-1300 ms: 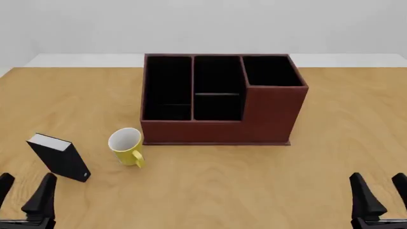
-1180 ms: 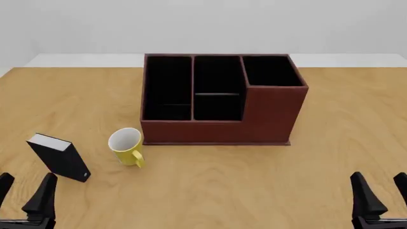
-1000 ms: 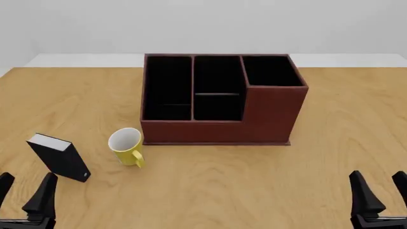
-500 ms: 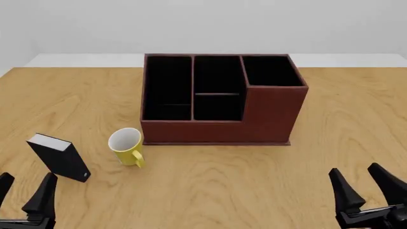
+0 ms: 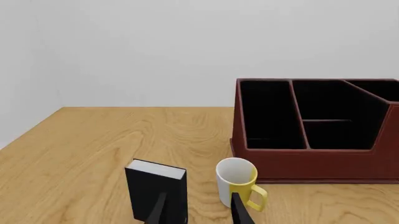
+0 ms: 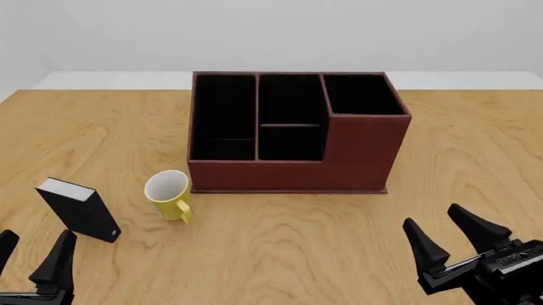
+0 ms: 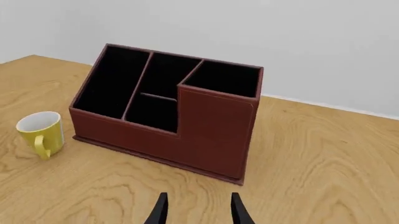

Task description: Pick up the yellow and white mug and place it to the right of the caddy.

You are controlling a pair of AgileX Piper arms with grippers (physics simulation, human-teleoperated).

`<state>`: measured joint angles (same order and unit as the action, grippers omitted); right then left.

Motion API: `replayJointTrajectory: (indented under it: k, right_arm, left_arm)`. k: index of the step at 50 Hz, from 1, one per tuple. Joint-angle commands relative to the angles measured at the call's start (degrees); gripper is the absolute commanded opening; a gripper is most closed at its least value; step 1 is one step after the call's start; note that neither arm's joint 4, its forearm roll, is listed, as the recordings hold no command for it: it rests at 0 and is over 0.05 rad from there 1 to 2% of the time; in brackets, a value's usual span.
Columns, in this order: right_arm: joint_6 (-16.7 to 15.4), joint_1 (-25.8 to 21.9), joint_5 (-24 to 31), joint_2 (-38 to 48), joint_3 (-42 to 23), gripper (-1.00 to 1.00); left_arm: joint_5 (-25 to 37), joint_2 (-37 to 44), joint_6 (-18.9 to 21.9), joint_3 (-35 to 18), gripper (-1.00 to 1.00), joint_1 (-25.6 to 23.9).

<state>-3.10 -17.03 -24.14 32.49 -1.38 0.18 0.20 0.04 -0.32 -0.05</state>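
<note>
The yellow and white mug [image 6: 170,192] stands upright on the table just left of the caddy's front corner, handle toward the camera; it also shows as the mug [image 5: 238,183] and the mug [image 7: 41,133]. The reddish-brown caddy [image 6: 293,133] sits mid-table with four black compartments, seen too as the caddy [image 5: 318,130] and the caddy [image 7: 171,119]. My left gripper [image 6: 32,257] is open at the bottom left, short of the mug. Open and empty, my right gripper [image 6: 447,236] hangs low at the front right, well clear of the caddy.
A small black block with a white edge [image 6: 78,208] stands left of the mug, near my left gripper, and shows as the block [image 5: 156,189]. The wooden table [image 6: 288,241] ends at a pale wall behind the caddy.
My right gripper has swung leftward and forward from the bottom right corner, turning as it went. The left gripper, mug, caddy and black block have stayed put.
</note>
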Motion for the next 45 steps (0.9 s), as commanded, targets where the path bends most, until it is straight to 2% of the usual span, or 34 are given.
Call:
replayJointTrajectory:
  k: [1, 9, 11, 28, 36, 45]
  right_arm:
    - [1.02, -3.67, -5.87, 7.68, -0.71, 1.0]
    - [0.33, -5.0, -6.89, 9.61, -1.8, 1.0]
    - [0.01, -6.75, -7.44, 11.04, -2.29, 1.0]
    - [0.14, -8.62, -11.58, 16.95, -4.83, 1.0]
    - [-0.52, -10.5, -16.9, 23.72, -5.64, 1.0]
    - [0.38, -12.77, -22.02, 31.05, -7.27, 1.0]
  left_arm:
    - [0.06, -0.03, 0.01, -0.02, 1.0, -0.02]
    - [0.06, -0.03, 0.01, -0.02, 1.0, -0.01]
    - [0.05, -0.04, -0.04, -0.02, 1.0, 0.03]
    - [0.04, -0.04, 0.03, -0.02, 1.0, 0.0]
    - [0.05, -0.03, -0.04, -0.02, 1.0, 0.0]
    - [0.05, -0.03, 0.0, -0.02, 1.0, -0.01]
